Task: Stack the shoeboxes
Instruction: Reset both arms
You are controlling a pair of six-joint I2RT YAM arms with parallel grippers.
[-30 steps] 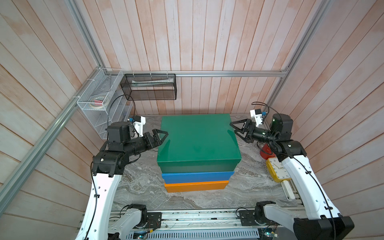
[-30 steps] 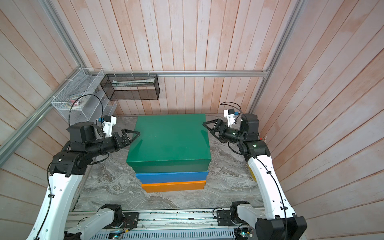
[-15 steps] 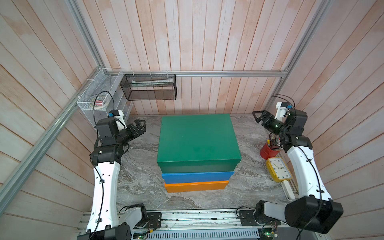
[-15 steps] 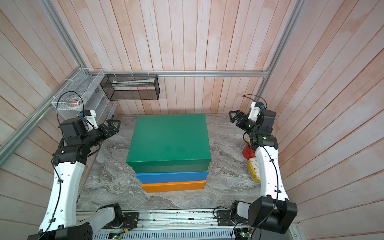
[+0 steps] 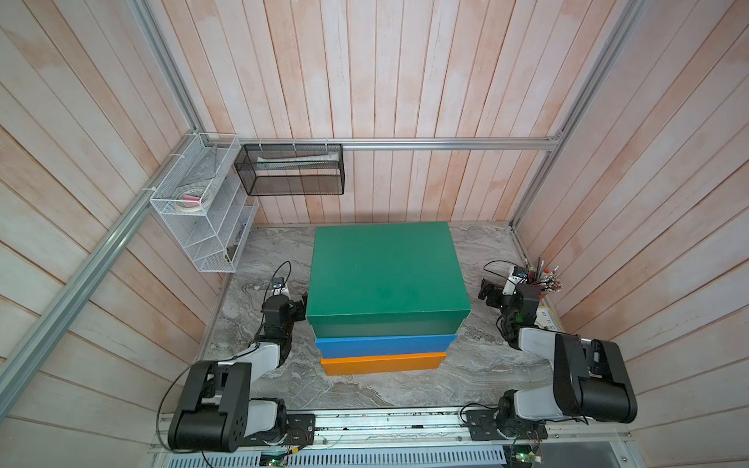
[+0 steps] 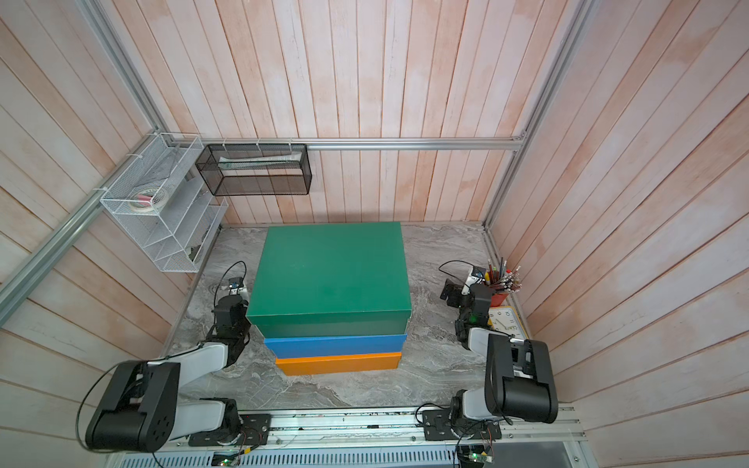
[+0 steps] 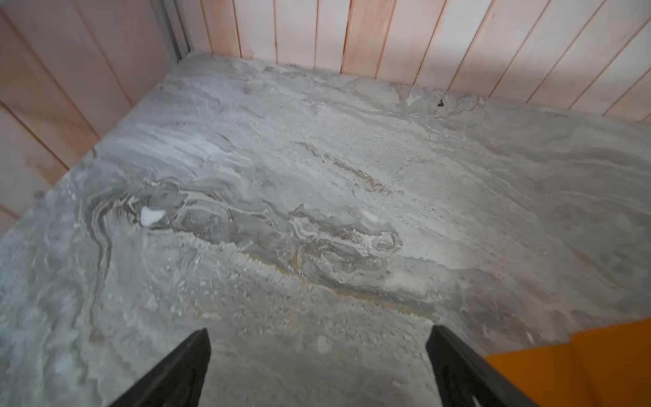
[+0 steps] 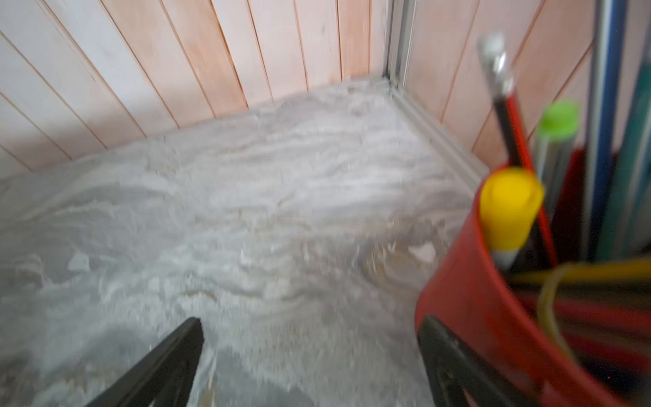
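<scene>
Stack sits mid-table in both top views: green box on blue box on orange box. Front faces look stepped from above, orange lowest and nearest the arm bases.

Left gripper low at the stack's left side, just beside green box and partly hidden by it. Finger spread unreadable from here. Right gripper low on the right, apart from the stack, just beside red cup full of pens. Yellow clock flat on table next to right arm. White rack and black basket hang on the walls at the far left corner.

Left wrist view: left gripper spread wide, nothing between the fingers, bare marble ahead. Orange box corner just beside one finger; contact not clear.

Right wrist view, blurred: right gripper spread wide, empty, over bare table. Red cup right against one finger; touching or not, cannot tell. No box visible here.
</scene>
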